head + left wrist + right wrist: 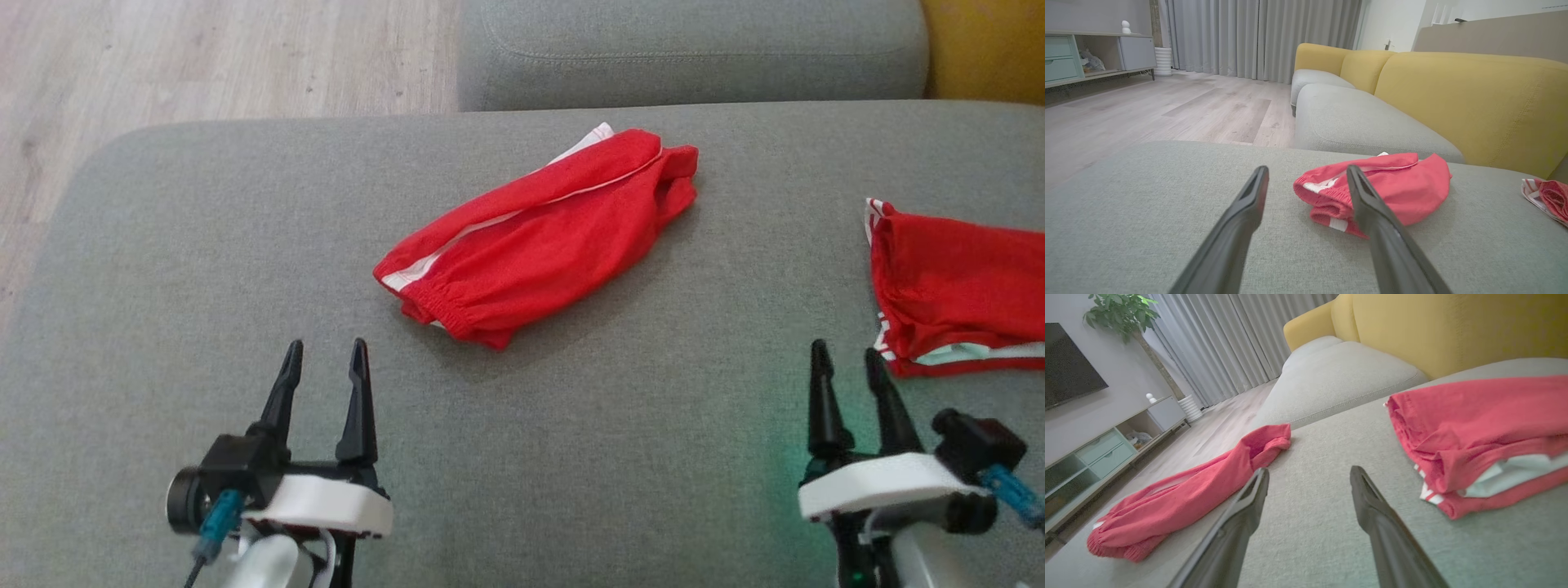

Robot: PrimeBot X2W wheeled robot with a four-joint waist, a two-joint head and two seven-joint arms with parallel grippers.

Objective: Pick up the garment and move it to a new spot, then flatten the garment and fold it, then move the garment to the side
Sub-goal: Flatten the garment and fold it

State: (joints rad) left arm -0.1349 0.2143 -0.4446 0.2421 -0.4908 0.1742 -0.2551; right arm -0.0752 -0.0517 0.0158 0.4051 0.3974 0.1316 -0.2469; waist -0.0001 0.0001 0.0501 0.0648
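Observation:
A crumpled red garment with white side stripes and an elastic waistband lies in the middle of the grey sofa cushion. In the left wrist view the garment sits ahead and to the right, and in the right wrist view the garment stretches off to the left. My left gripper hovers near the cushion's front, open and empty, a short way short of the garment. My right gripper is open and empty too, at the lower right. My left fingers and right fingers stand apart.
A second red garment, folded, lies at the cushion's right edge, close to my right gripper; it is also in the right wrist view. A yellow sofa back rises behind. Wood floor lies beyond the cushion's left edge.

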